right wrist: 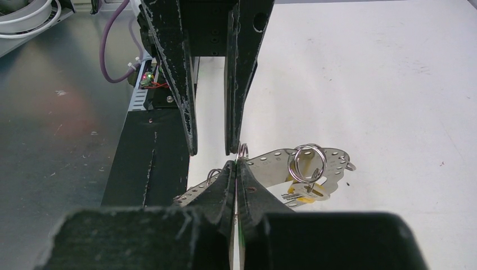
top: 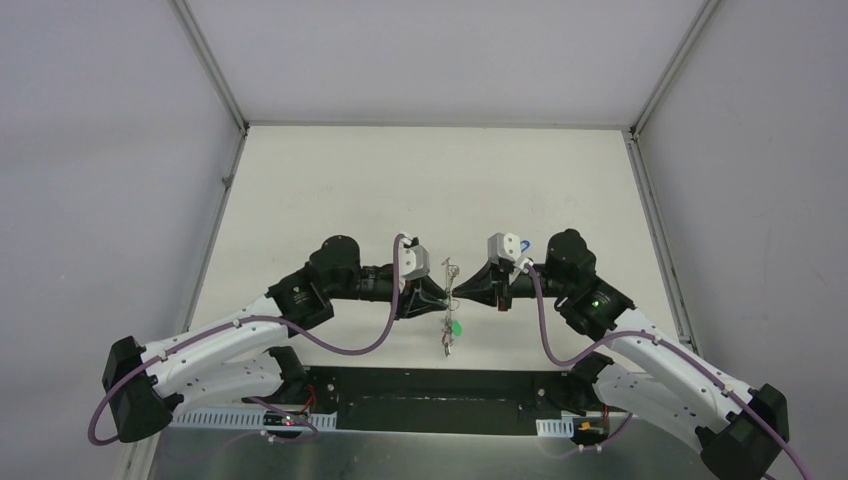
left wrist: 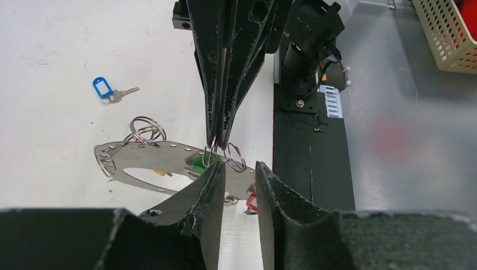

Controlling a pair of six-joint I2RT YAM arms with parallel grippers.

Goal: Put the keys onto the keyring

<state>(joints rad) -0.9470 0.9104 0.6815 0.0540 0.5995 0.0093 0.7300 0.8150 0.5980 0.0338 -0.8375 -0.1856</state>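
Note:
The keyring (left wrist: 147,154) is a flat silvery loop with punched holes and small split rings, hanging in the air between both grippers; it also shows in the right wrist view (right wrist: 278,160) and as a thin upright sliver from above (top: 451,298). My right gripper (right wrist: 237,166) is shut on a small split ring (right wrist: 242,150) at the keyring's edge. My left gripper (left wrist: 240,171) is open, its fingertips just short of that ring. Keys with a green tag (left wrist: 197,163), a red tag (left wrist: 251,202) and a yellow tag (right wrist: 304,194) hang from the keyring. A blue-tagged key (left wrist: 104,88) lies loose on the table.
The black base plate (top: 430,400) and a metal shelf run along the near edge below the grippers. A cream mesh basket (left wrist: 450,34) stands off to the side. White walls (top: 110,150) enclose the table on the left, back and right.

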